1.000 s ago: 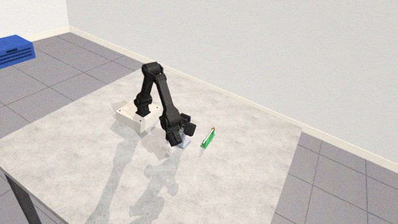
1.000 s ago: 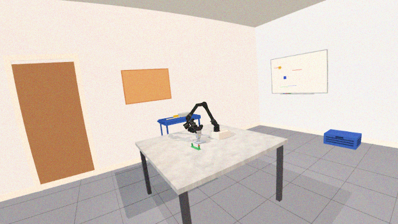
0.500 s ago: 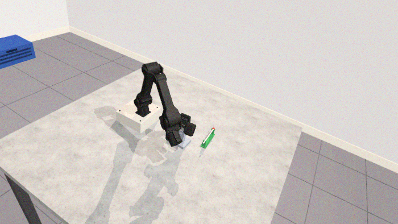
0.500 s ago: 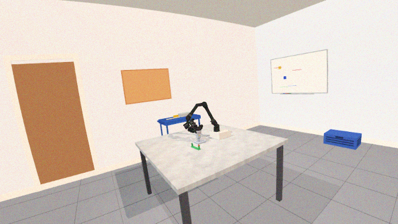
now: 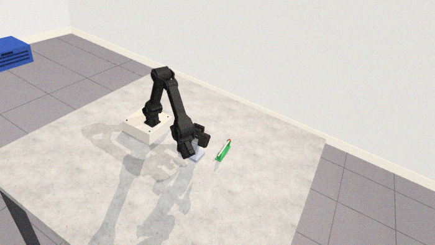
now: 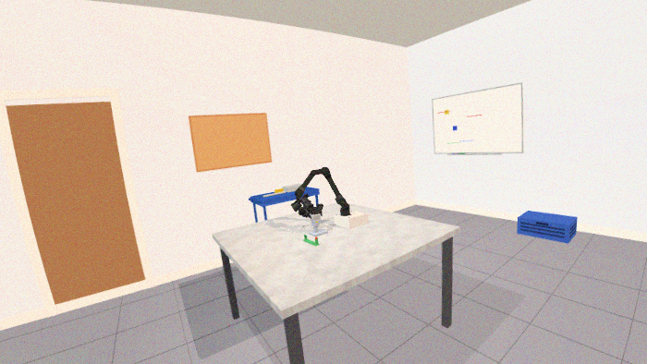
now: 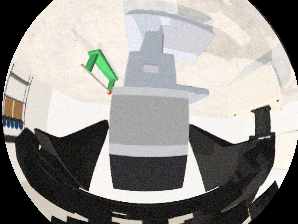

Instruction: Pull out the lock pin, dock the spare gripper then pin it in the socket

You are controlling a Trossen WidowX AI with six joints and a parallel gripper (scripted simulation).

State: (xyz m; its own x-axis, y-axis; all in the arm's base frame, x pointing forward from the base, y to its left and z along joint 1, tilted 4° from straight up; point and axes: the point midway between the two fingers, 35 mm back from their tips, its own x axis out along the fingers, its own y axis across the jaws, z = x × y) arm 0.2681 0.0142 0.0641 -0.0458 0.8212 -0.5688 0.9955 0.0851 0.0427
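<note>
My gripper point(image 5: 196, 145) point(image 7: 149, 124) is open, its black fingers on either side of the spare gripper point(image 7: 149, 112) point(image 6: 315, 219), a grey block with pale bands and a dark end. Narrow gaps seem to show beside the block; light contact cannot be ruled out. The spare gripper stands on the pale blue-grey socket point(image 7: 132, 72), above the mount's base plate point(image 7: 187, 37) point(image 5: 197, 156). A small light window shows in the socket's side. Its spigot is hidden. The white lock pin point(image 5: 224, 148) point(image 7: 96, 78), with a red end, lies along the top of a green holder point(image 5: 223, 154) point(image 6: 311, 241) point(image 7: 105, 65).
The holder stands close beside the mount on the table point(image 5: 248, 186) point(image 6: 370, 259). The arm's pale base block point(image 5: 140, 127) point(image 6: 351, 220) is on the mount's other side. A blue bench point(image 6: 277, 198) and a blue chest point(image 6: 545, 225) stand away from the table.
</note>
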